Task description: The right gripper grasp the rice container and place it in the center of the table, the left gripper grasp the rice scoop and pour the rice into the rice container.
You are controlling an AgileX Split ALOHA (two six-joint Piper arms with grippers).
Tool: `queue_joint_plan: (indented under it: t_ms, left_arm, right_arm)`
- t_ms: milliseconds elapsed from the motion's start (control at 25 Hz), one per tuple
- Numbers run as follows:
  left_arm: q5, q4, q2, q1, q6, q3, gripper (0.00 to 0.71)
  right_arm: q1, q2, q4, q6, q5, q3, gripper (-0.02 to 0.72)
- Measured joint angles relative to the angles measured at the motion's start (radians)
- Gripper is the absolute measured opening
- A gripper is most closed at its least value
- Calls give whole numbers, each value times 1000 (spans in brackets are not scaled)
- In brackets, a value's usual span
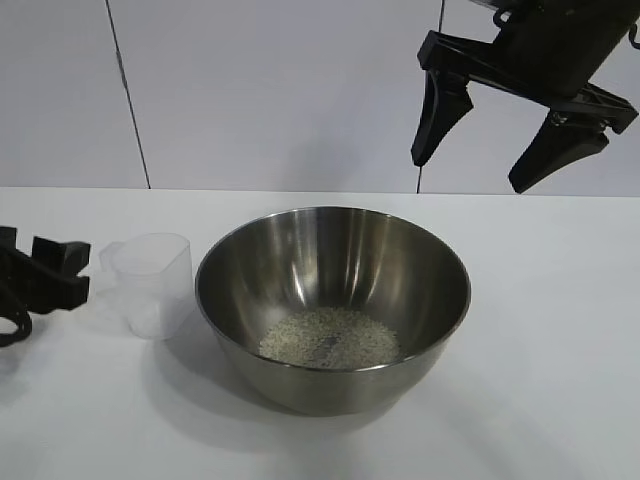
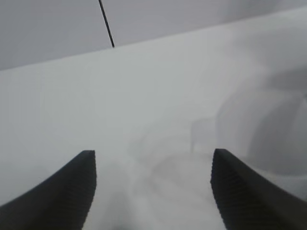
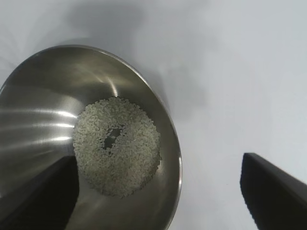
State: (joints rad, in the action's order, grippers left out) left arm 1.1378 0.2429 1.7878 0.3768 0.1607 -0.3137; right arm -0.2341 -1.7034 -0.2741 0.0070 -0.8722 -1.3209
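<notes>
The rice container (image 1: 332,262), a wide steel bowl, stands mid-table with a flat heap of rice (image 1: 330,338) in its bottom. Left of it the rice scoop (image 1: 152,280), a clear plastic cup, stands upright on the table and looks empty. My left gripper (image 1: 62,268) sits low at the far left, just beside the scoop's handle tab. Its fingers (image 2: 72,187) stand wide apart in the left wrist view, with the scoop (image 2: 175,167) a pale blur beyond the right one. My right gripper (image 1: 500,150) hangs open high above the bowl's right side. From there it looks down on the bowl (image 3: 158,110) and the rice (image 3: 116,146).
The white table (image 1: 540,330) stretches out to the right of the bowl and in front of it. A pale wall with a dark seam (image 1: 128,95) stands behind the table.
</notes>
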Motion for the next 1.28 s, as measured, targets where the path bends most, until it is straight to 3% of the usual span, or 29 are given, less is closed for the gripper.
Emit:
queue_joint_plan:
  t_ms: [80, 240, 320, 400, 600, 800, 1000, 1280]
  left_arm:
    - [-67, 25, -78, 0, -50, 2, 619]
    - [-290, 34, -230, -2, -137, -2, 655]
    - [-482, 5, -318, -2, -181, -41, 672]
    - [-742, -33, -386, -2, -215, -117, 683]
    - [-1335, -94, -445, -2, -229, -426, 689]
    - [-1723, -100, -375, -2, -229, -692, 689]
    - [-1928, -83, -267, -2, -229, -864, 689]
    - [-2031, 40, -156, -2, -223, -1007, 689]
  right_arm:
    - [0, 0, -2, 0, 0, 0, 631]
    - [0, 0, -2, 0, 0, 0, 631]
    - [0, 0, -2, 0, 0, 0, 631]
    - [0, 0, -2, 0, 0, 0, 631]
    - [0, 0, -2, 0, 0, 0, 635]
    - [0, 0, -7, 0, 0, 0, 644]
    - [0, 0, -30, 0, 0, 0, 652]
    - [0, 0, -63, 0, 0, 0, 652]
